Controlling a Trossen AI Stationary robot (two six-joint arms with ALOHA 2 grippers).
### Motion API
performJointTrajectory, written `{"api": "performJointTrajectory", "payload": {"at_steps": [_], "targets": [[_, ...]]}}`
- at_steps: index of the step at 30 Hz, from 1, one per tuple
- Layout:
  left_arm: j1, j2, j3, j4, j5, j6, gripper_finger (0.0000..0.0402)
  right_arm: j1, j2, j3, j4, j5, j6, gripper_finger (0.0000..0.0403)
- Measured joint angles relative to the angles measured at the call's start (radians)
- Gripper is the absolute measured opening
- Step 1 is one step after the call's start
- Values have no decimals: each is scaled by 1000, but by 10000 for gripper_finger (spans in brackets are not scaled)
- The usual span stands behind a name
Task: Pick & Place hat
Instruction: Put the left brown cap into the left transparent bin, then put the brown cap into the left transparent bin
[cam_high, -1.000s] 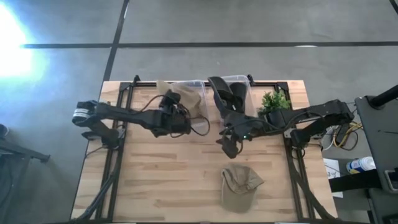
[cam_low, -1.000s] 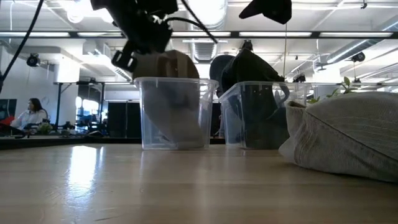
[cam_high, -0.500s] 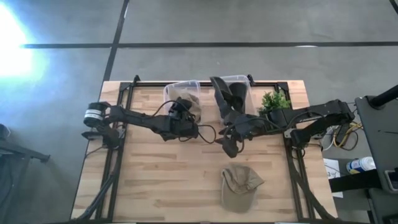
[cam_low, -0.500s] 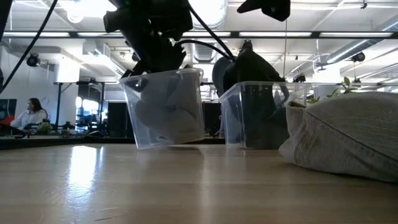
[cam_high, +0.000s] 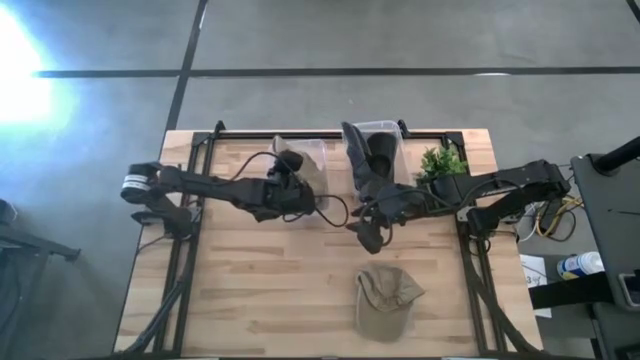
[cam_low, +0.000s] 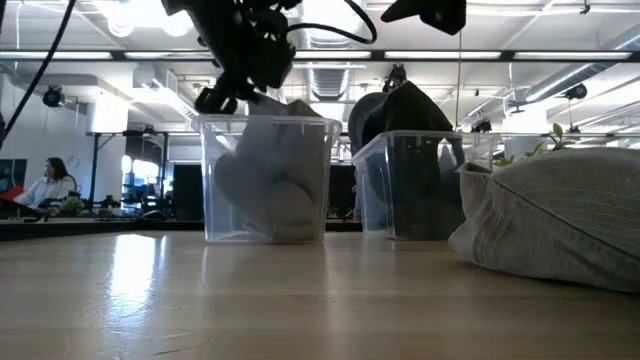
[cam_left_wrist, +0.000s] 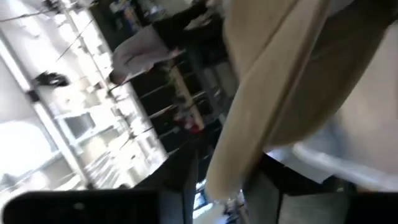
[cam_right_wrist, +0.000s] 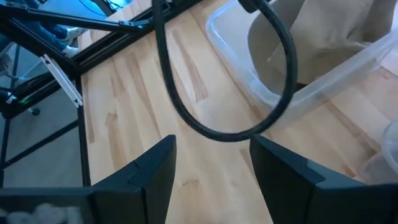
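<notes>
A tan hat (cam_high: 302, 165) (cam_low: 268, 185) sits bunched inside the left clear bin (cam_high: 322, 147) (cam_low: 215, 180), its top poking above the rim. My left gripper (cam_high: 292, 183) (cam_low: 243, 88) hovers just over that bin's far-left part, with the tan cloth (cam_left_wrist: 280, 81) filling its wrist view. A second khaki hat (cam_high: 385, 300) (cam_low: 560, 215) lies crown-up on the table near the front. My right gripper (cam_high: 368, 238) (cam_right_wrist: 212, 180) is open and empty, hanging over bare wood between the bins and the khaki hat.
The right clear bin (cam_high: 388, 130) (cam_low: 410, 185) holds dark hats (cam_high: 365, 160) that rise above its rim. A small green plant (cam_high: 442, 162) stands at the far right. A black cable (cam_right_wrist: 273, 93) loops from my left arm over the table. Bare wood lies on the near left.
My left gripper carried the tan hat down from above the left bin into it, tipping the bin, then drew back up and toward the table's left. The bin stands flat again, shifted slightly left, with the hat inside it.
</notes>
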Motion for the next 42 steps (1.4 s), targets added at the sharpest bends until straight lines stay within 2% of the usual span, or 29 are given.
{"api": "performJointTrajectory", "payload": {"at_steps": [9, 13, 16, 21, 27, 30, 35, 39, 42], "targets": [[-80, -62, 0, -30, -36, 50, 122, -10, -44, 0, -10, 0, -14, 201], [-137, -128, 0, -73, -49, 30, 122, -16, -71, -1, -33, 0, 0, 201], [-183, -192, 1, -78, -72, 7, 122, -16, -88, -3, -112, -14, 42, 201], [-255, -300, 2, -76, -107, -57, 122, -13, -87, -40, -311, -158, 150, 201], [-333, -391, 2, 9, -121, -231, 122, 52, -72, -159, -363, -414, 313, 201], [-366, -404, 3, 68, -73, -327, 122, 122, -84, -232, -358, -498, 454, 201], [-402, -406, 3, 107, 55, -504, 122, 289, -126, -327, -263, -538, 739, 201], [-406, -401, 3, 105, 241, -740, 122, 411, -140, -414, -52, -536, 975, 201], [-402, -401, 3, 106, 431, -935, 122, 483, -130, -496, 127, -512, 1119, 201]]}}
